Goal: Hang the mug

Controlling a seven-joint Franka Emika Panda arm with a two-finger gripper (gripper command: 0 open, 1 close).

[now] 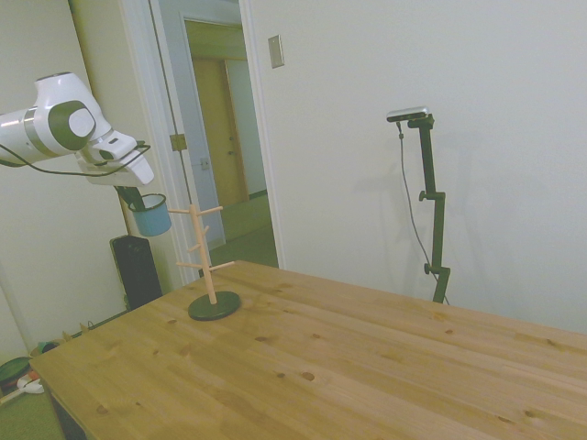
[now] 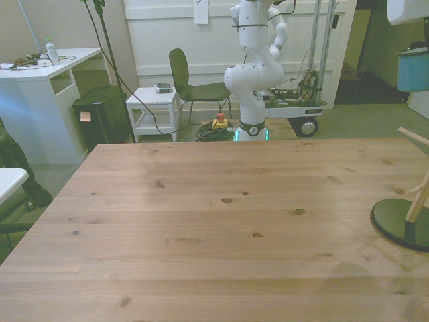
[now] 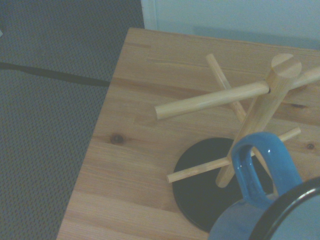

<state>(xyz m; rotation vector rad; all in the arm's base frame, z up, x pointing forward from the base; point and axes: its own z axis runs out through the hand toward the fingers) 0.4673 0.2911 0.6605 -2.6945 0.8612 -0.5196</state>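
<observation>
Robotics lab set up in an ordinary office-type room. Evidence: white robot arm base [image 2: 253, 80] bolted at 12 o'clock behind the wooden worktop [image 2: 201, 221], lit green at its foot, with a red emergency-stop button [image 2: 220, 118] on the floor beside it. Wheeled equipment cart [image 2: 298, 100] with loose wiring at 1 o'clock. Olive chair [image 2: 191, 84] and small white side table [image 2: 154, 107] at 11 o'clock, white desk [image 2: 47, 74] with clutter and a bottle at 10 o'clock (black case parked under it). Carpeted floor [image 3: 45, 125], plain painted walls, open doorway [image 1: 225, 137] onto a corridor in the side view.
</observation>
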